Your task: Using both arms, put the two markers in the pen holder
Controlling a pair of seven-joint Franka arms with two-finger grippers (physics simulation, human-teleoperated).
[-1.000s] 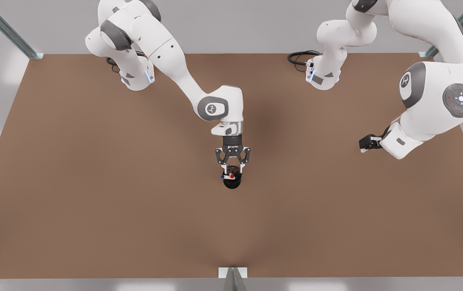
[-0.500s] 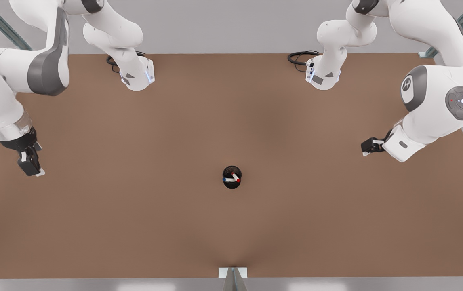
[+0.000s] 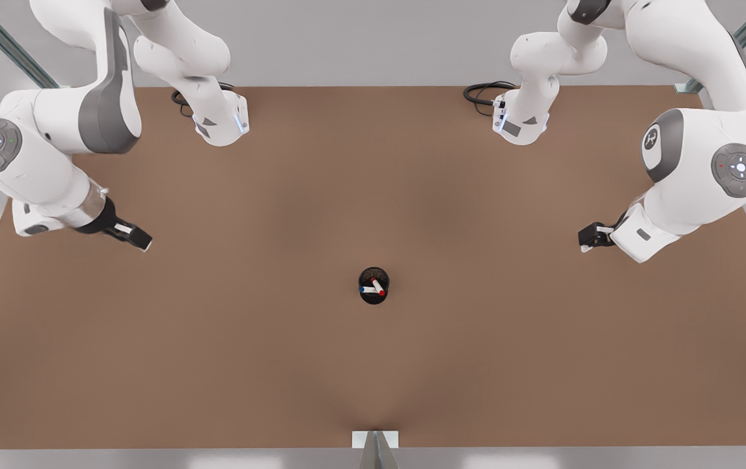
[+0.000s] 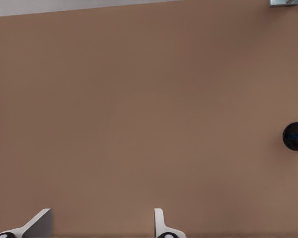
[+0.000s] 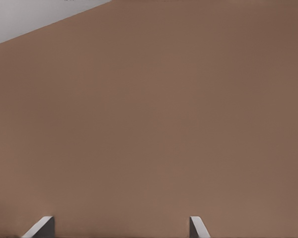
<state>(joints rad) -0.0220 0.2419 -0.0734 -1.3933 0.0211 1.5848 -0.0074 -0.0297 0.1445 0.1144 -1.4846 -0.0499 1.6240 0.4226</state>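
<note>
The black pen holder (image 3: 373, 300) stands upright near the middle of the brown table (image 3: 230, 365). Both markers lean inside it: the red-capped marker (image 3: 379, 288) and the blue-capped marker (image 3: 366, 289), their ends poking out of the top. The left wrist view catches the pen holder (image 4: 291, 137) far off, with white barrels in it. My left gripper (image 3: 136, 237) hangs open at the front view's left, far from the holder; its fingertips (image 4: 38, 224) hold nothing. My right gripper (image 3: 588, 237) waits open at the front view's right, its fingertips (image 5: 196, 226) also holding nothing.
Two arm bases (image 3: 220, 120) (image 3: 519, 120) with black cables sit at the table's far edge. A metal bracket (image 3: 375, 440) marks the near edge. Grey frame posts (image 3: 12, 49) stand at the far corners.
One second ago the left gripper stood right over the pen holder. It has since pulled away to the front view's left, leaving both markers in the holder. The right arm barely moved.
</note>
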